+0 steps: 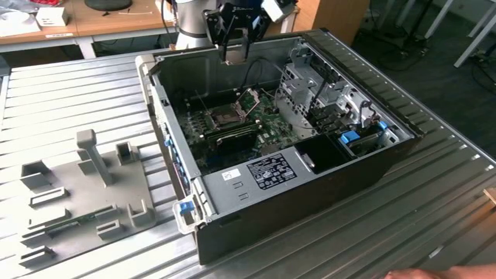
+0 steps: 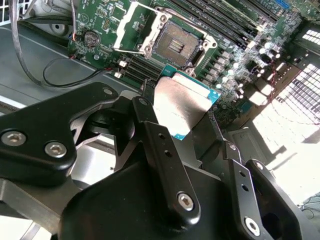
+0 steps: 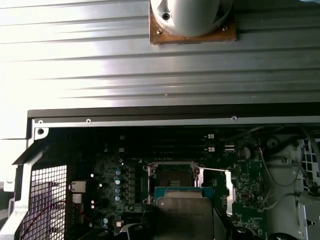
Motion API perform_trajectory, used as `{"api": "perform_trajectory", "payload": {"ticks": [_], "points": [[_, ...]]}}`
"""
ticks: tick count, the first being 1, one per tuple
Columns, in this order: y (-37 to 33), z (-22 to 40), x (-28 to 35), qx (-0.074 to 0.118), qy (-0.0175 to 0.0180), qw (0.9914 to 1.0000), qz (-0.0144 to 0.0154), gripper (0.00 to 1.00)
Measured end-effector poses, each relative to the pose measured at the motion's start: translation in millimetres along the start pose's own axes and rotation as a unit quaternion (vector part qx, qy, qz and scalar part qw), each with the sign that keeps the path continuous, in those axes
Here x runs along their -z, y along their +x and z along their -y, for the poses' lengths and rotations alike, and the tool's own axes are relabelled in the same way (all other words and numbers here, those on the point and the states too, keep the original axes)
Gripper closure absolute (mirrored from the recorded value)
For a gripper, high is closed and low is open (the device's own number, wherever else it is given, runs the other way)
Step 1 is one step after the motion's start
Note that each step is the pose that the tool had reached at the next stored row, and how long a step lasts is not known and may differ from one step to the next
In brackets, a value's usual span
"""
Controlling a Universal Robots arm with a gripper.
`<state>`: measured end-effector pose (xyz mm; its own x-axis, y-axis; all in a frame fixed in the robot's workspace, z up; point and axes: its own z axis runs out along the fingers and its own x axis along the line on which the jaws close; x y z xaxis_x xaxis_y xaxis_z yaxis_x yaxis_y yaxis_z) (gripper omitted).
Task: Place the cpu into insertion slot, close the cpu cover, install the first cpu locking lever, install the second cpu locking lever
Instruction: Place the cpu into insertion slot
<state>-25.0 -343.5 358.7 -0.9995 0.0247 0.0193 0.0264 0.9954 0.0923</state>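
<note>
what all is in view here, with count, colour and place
case: 1, black, on the table
table: 1, silver, ribbed, under everything
board: 1, green, inside the case
slot: 1, dark, silvery rim, on the board, empty
cover: 1, silvery, open beside the slot
cpu: 1, grey, in the end effector
fixture: 1, grey, table, exterior view's left
hand: 1, exterior view's lower edge
end effector: 1, black, shut on the cpu above the case

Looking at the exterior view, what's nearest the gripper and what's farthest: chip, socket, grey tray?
1. chip, held in the gripper.
2. socket, below it inside the computer case.
3. grey tray, on the table at the exterior view's left.
</note>
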Motion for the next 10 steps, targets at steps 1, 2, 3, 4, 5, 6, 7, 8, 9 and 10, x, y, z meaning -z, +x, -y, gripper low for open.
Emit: {"api": "perform_trajectory", "payload": {"ticks": [1,2,3,4,5,6,7,8,9,10], "points": [[0.0,0.1,-0.6,0.000,0.0000,1.00000,0.0000,0.46],[0.0,0.1,-1.3,0.000,0.0000,1.00000,0.0000,0.46],[0.0,0.2,-2.0,0.000,0.0000,1.00000,0.0000,0.46],[-0.1,0.2,-2.6,0.000,0.0000,1.00000,0.0000,0.46],[-0.1,0.3,-3.1,0.000,0.0000,1.00000,0.0000,0.46],[-0.1,0.3,-3.4,0.000,0.0001,1.00000,-0.0001,0.46],[-0.1,0.3,-3.4,0.000,0.0001,1.00000,-0.0001,0.46],[-0.1,0.3,-3.5,0.000,0.0001,1.00000,-0.0001,0.46],[-0.1,0.3,-3.6,0.000,0.0001,1.00000,-0.0001,0.46],[-0.1,0.3,-3.7,0.000,0.0001,1.00000,0.0000,0.46]]}}
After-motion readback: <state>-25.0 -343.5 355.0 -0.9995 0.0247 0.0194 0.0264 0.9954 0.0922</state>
